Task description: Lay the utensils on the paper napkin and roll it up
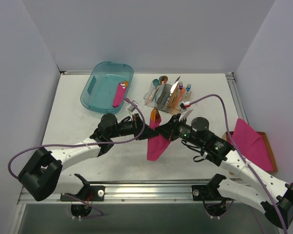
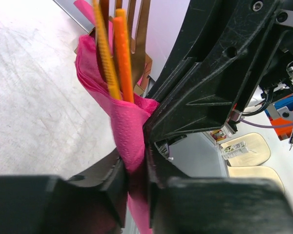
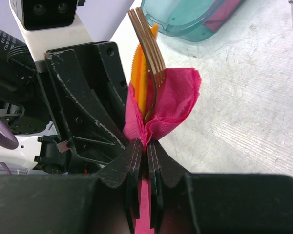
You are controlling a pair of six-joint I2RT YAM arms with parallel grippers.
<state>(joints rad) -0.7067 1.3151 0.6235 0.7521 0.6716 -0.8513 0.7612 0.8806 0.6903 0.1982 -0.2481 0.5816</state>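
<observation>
The paper napkin (image 1: 156, 146) is wrapped into a loose magenta roll around the utensils (image 1: 155, 116) and held off the table between both arms. Copper fork tines and orange handles (image 2: 119, 48) stick out of its top. My left gripper (image 2: 136, 168) has its jaws pressed on both sides of the roll, just below the utensils. From the opposite side, my right gripper (image 3: 146, 148) is shut on the same napkin (image 3: 171, 97), with the fork (image 3: 149, 44) rising above it. In the top view the left gripper (image 1: 154, 130) and right gripper (image 1: 165, 131) nearly touch.
A teal tray (image 1: 95, 95) at the back left holds a pink roll (image 1: 119, 93). A clear holder (image 1: 161, 97) with other cutlery stands behind the grippers. A stack of pink sheets (image 1: 251, 141) lies on a brown board at the right edge.
</observation>
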